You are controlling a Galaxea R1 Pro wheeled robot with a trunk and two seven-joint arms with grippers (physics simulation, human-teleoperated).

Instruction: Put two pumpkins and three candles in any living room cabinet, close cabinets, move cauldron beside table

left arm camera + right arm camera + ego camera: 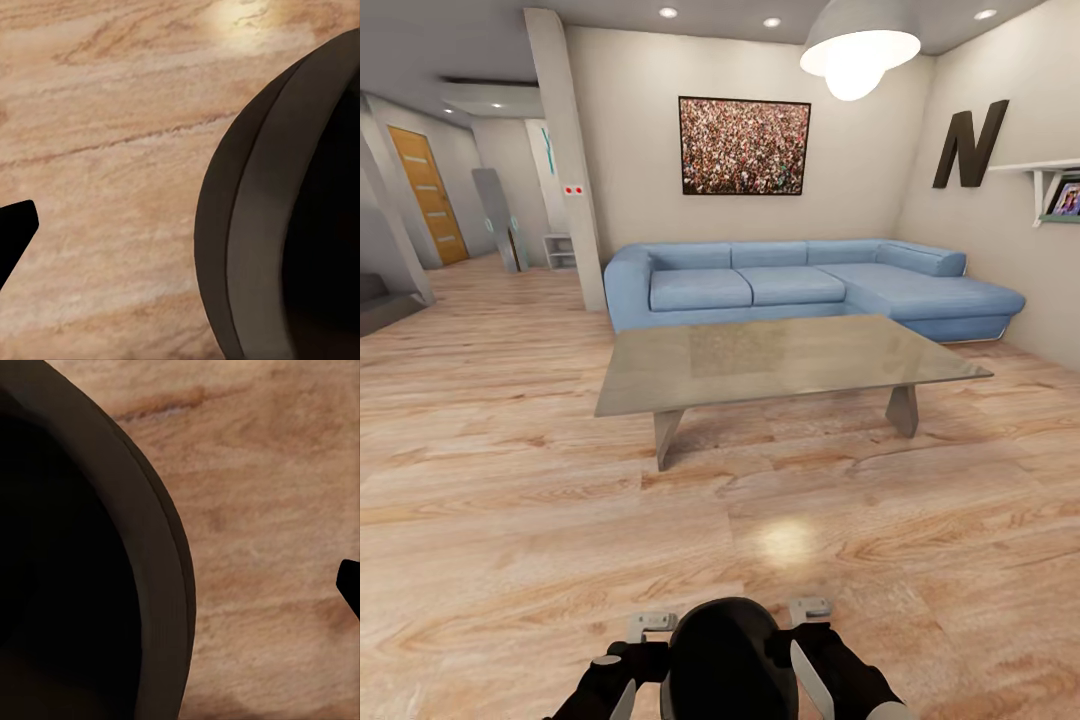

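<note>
Black and round, the cauldron (728,660) is sitting between our two grippers, left (632,662) and right (810,650) each pressing a side; we cannot tell how wide they are spread. Its inside is looking dark. We are facing the long near edge of the table (780,362), well apart across bare floor (510,520).

The cauldron (728,660) is a round black pot, and it sits low between the robot's two arms, close to the robot's body. In the left wrist view the cauldron (255,225) shows a thick dark rim with a black inside, above the light wood floor (112,150). The table (780,362) is a low wide counter with a shiny flat top and two slanted legs, and it stands well apart from the cauldron, further out on the floor.
</note>
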